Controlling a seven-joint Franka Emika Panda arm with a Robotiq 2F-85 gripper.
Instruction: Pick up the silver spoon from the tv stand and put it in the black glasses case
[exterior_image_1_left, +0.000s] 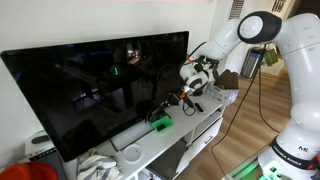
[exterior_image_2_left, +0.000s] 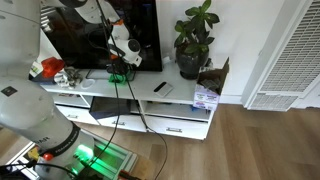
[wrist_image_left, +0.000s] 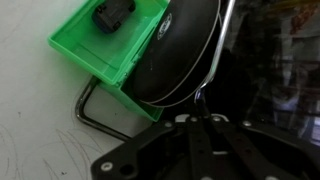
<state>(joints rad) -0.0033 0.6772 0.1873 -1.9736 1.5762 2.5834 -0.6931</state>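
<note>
My gripper (wrist_image_left: 200, 112) is shut on the thin handle of the silver spoon (wrist_image_left: 213, 58), which runs up and away from the fingertips. The spoon lies over the black glasses case (wrist_image_left: 178, 52), a dark oblong shell right next to a bright green box (wrist_image_left: 95, 48). Whether the spoon touches the case I cannot tell. In both exterior views the gripper (exterior_image_1_left: 180, 96) (exterior_image_2_left: 119, 62) hangs low over the white tv stand (exterior_image_1_left: 195, 128) (exterior_image_2_left: 180, 100), in front of the big black TV and just above the green box (exterior_image_1_left: 160, 122) (exterior_image_2_left: 117, 76). The case and spoon are too small to make out there.
The big TV (exterior_image_1_left: 100, 85) stands close behind the gripper. A small black object (wrist_image_left: 110, 15) lies in the green box, and a bent wire (wrist_image_left: 88, 108) sticks out under it. A remote (exterior_image_2_left: 160, 88), a potted plant (exterior_image_2_left: 193, 40) and a cardboard box (exterior_image_2_left: 211, 80) are on the stand.
</note>
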